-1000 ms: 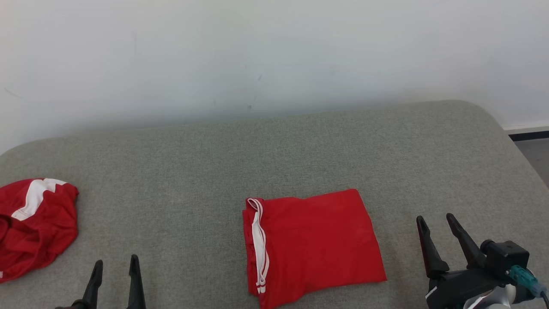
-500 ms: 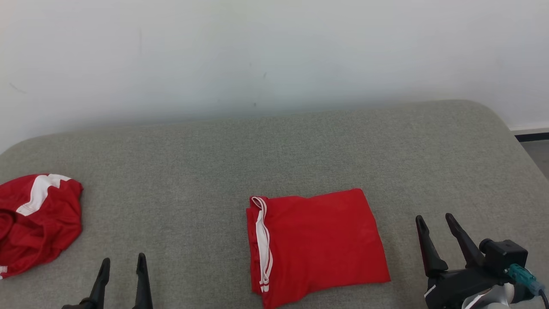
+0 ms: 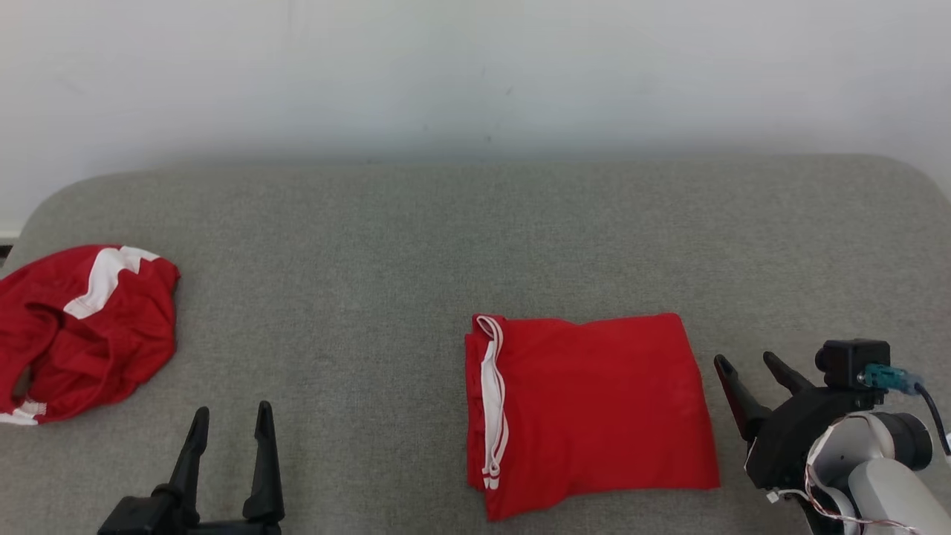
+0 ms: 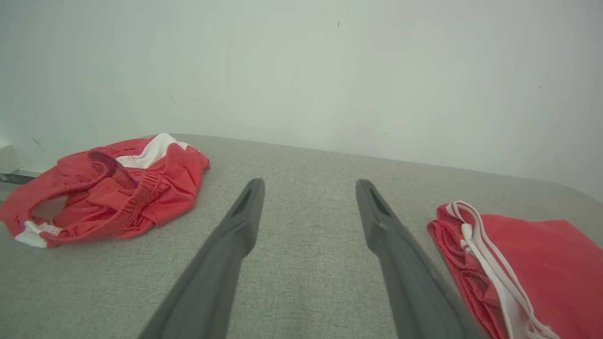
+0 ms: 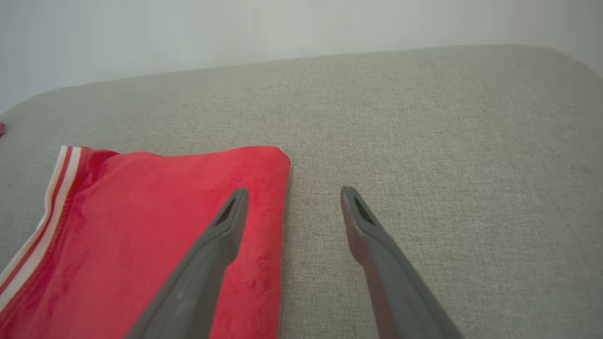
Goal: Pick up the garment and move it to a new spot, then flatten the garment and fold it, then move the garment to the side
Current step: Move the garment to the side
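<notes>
On the grey padded surface (image 3: pixel 371 260), our folded red garment (image 3: pixel 591 412) lies flat, just beside our right fingers (image 3: pixel 735 397), which stand apart and empty. Our left fingers (image 3: pixel 261 461) are spread too, holding nothing. We judge the folding done. The garment lies within reach for shifting aside, well apart from the crumpled red garment (image 3: pixel 85 331).

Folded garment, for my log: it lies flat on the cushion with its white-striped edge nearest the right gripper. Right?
No. The folded garment has its white-striped edge on the side away from the right gripper; the head view shows it.
</notes>
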Controlling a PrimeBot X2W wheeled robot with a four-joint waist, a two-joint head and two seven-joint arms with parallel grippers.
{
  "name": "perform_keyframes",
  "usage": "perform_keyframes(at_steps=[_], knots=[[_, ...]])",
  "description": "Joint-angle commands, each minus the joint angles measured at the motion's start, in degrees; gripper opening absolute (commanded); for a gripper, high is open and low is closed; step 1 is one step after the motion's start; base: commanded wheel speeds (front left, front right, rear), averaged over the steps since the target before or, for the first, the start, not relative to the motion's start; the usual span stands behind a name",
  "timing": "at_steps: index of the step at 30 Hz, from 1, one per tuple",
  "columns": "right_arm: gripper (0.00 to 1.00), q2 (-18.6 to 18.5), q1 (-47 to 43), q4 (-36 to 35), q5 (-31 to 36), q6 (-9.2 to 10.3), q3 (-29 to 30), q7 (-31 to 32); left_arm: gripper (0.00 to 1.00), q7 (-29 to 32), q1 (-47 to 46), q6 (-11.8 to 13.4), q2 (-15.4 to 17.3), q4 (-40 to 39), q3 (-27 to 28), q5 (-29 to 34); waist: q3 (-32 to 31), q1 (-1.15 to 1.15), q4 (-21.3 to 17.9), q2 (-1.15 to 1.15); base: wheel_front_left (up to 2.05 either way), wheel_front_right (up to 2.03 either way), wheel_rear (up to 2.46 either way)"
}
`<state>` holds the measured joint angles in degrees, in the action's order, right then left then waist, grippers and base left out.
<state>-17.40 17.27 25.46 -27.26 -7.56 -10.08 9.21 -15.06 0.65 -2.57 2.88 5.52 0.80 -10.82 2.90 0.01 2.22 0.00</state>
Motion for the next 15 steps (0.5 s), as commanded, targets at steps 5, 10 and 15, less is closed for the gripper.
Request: perform_keyframes(at_steps=[5, 10, 15], knots=[[1.00, 0.36, 2.20, 1.50, -0.27, 0.15, 0.05, 5.68, 1.00, -0.13, -2.41, 0.07, 0.01, -0.24, -0.79, -1.46, 5.93, -0.01, 4.45, 0.00, 0.00, 0.00, 0.00], [1.00, 0.96, 1.56, 2.40, -1.09, 0.15, -1.04, 10.38, 1.00, -0.13, -4.09, 0.26, 0.02, 0.01, -1.32, -1.71, 7.94, -0.01, 5.98, 0.00, 0.00, 0.00, 0.00], [0.94, 0.76, 0.37, 3.13, -1.34, 0.13, -3.78, 15.48, 1.00, -0.13, -5.09, 0.30, 0.01, 0.10, -1.09, -1.81, 8.79, -0.01, 6.18, 0.00, 0.00, 0.00, 0.00]])
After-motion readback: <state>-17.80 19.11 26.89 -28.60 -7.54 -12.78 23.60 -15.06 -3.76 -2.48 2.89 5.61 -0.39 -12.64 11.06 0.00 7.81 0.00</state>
